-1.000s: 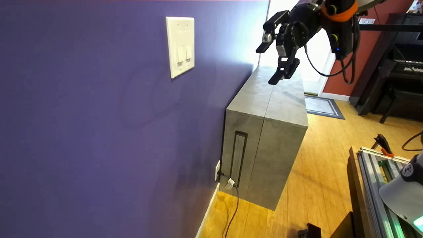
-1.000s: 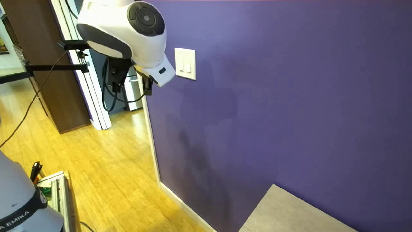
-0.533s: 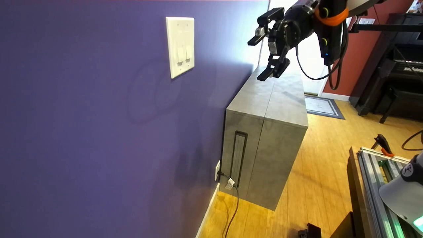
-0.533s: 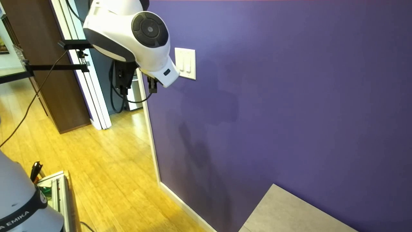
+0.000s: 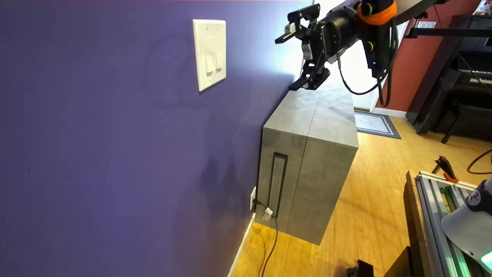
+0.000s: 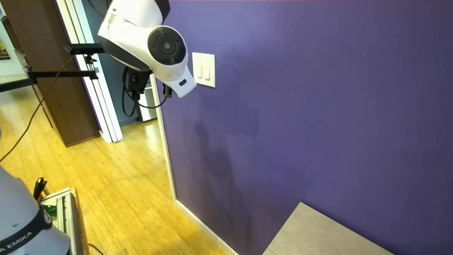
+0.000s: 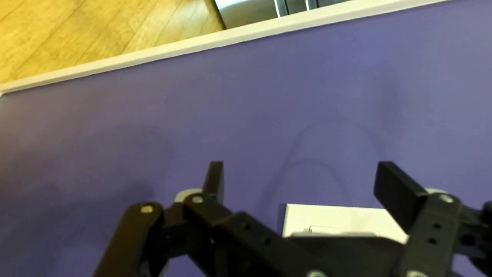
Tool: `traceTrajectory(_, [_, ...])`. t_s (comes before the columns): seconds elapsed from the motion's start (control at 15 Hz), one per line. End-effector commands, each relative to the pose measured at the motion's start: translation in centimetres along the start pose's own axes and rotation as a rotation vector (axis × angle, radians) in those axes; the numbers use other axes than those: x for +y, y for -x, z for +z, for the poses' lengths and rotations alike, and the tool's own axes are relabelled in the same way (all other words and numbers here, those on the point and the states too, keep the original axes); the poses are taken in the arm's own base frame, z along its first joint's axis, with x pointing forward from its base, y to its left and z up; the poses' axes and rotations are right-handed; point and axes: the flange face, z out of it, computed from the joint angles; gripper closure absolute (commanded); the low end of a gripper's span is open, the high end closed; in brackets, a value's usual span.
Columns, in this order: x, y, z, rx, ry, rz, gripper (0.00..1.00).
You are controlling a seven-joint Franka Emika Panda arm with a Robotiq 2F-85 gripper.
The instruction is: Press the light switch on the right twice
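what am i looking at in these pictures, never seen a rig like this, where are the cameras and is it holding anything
This is a robot arm ending in a black pincer. Two pictures come from cameras outside the robot; the third is the wrist camera's view, looking past the pincer at a purple wall that appears sideways. The wall carries a white plate with a left switch and a right switch; the task is pressing the right one twice. The pincer is open, holds nothing and stands apart from the plate. A grey cabinet stands beside the wall.
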Motion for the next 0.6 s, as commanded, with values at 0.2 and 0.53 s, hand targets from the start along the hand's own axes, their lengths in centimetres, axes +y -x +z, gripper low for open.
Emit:
traceTrajectory(0.2, [-0.6, -4.2, 2.0, 0.023, -0.218, 0.051, 0.0])
traceTrajectory(0.53, [0.5, -6.6, 2.7, 0.029, -0.325, -0.052, 0.0])
